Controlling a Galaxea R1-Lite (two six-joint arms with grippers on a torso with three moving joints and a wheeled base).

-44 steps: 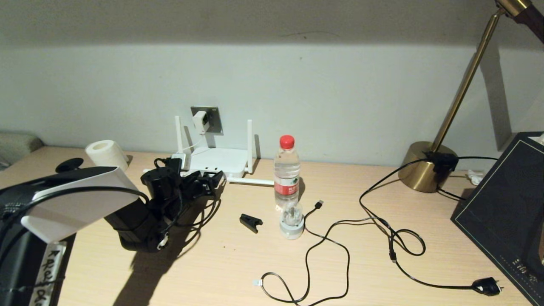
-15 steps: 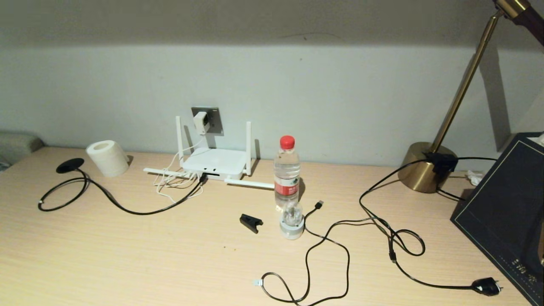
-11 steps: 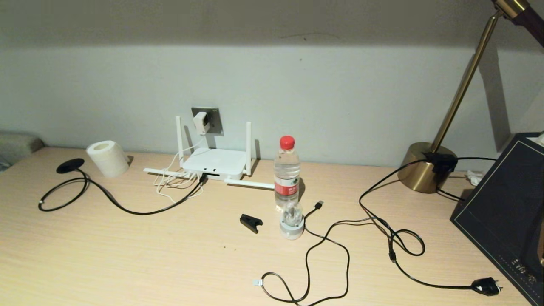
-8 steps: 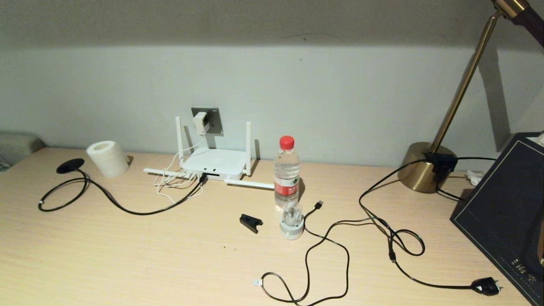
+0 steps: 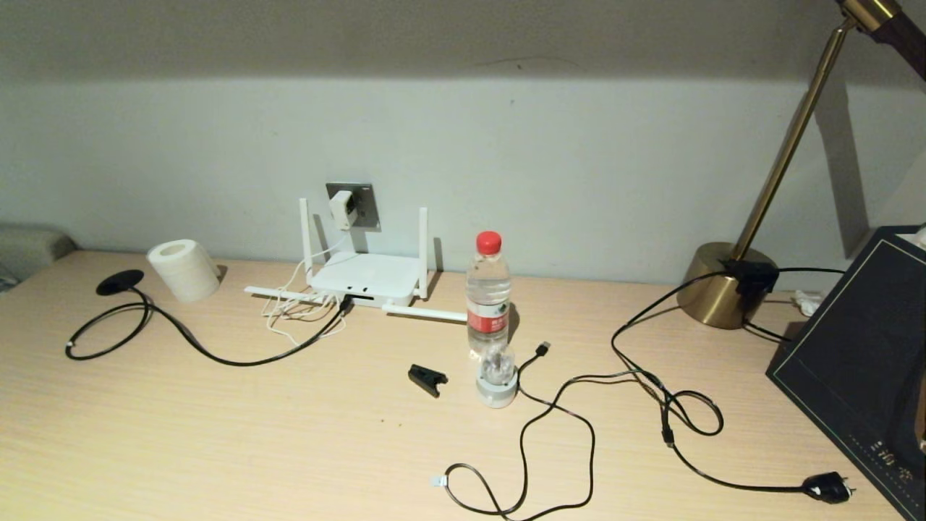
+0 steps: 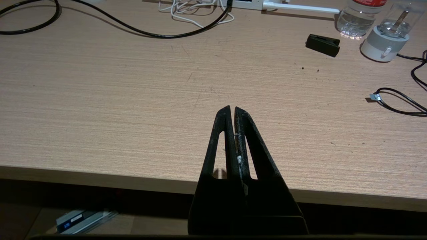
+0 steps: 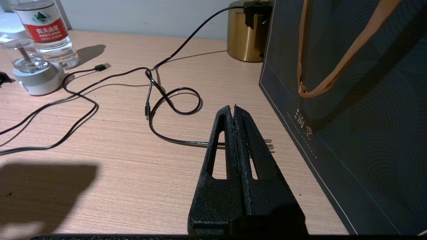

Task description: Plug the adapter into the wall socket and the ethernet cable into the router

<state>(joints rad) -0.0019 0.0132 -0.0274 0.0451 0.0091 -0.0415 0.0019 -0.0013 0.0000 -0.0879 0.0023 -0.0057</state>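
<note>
left gripper (image 6: pixel 232 110) closed, empty | adapter (image 5: pixel 340 208) in wall socket (image 5: pixel 362 206)

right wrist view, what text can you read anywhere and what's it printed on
"农夫山泉" in white on the red label of the water bottle.
A line of small Latin letters beneath it: too blurred to read.
Small gold characters along the bottom edge of the dark gift bag: too blurred to read.
Nothing else carries text.
</note>
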